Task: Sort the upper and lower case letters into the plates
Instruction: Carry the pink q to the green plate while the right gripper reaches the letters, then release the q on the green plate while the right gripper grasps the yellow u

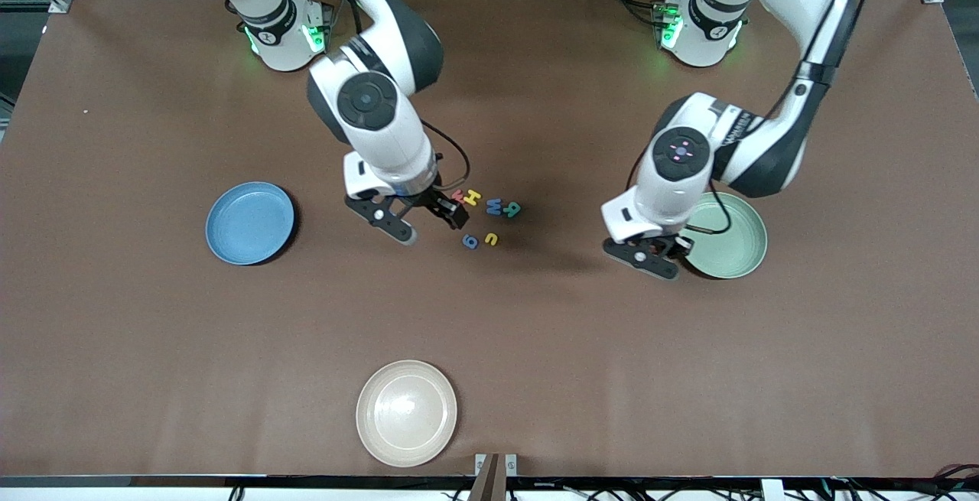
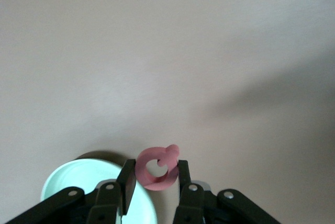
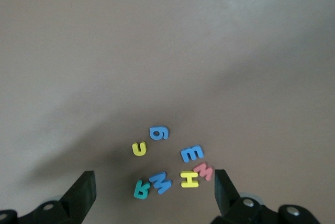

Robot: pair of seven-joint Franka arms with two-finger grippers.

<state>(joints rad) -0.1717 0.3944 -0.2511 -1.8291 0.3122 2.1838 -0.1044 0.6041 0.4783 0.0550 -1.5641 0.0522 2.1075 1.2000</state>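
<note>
- Front view, nearest first: the cream plate (image 1: 406,412) is lying unused on the desk (image 1: 153,348).
- You are carrying a red letter (image 2: 157,168) clenched in the left tool (image 1: 652,253), right at the mint plate's (image 1: 738,248) rim.
- Your right tool (image 1: 417,218) is hanging spread wide over the remaining letters (image 1: 486,214), seven by my count.
- Both the mint and blue plate (image 1: 250,222) are looking empty, so sorting is barely starting.

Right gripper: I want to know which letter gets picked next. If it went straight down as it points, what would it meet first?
Probably the blue W or the teal R, which lie nearest between the right gripper's open fingers; depth is unclear.
</note>
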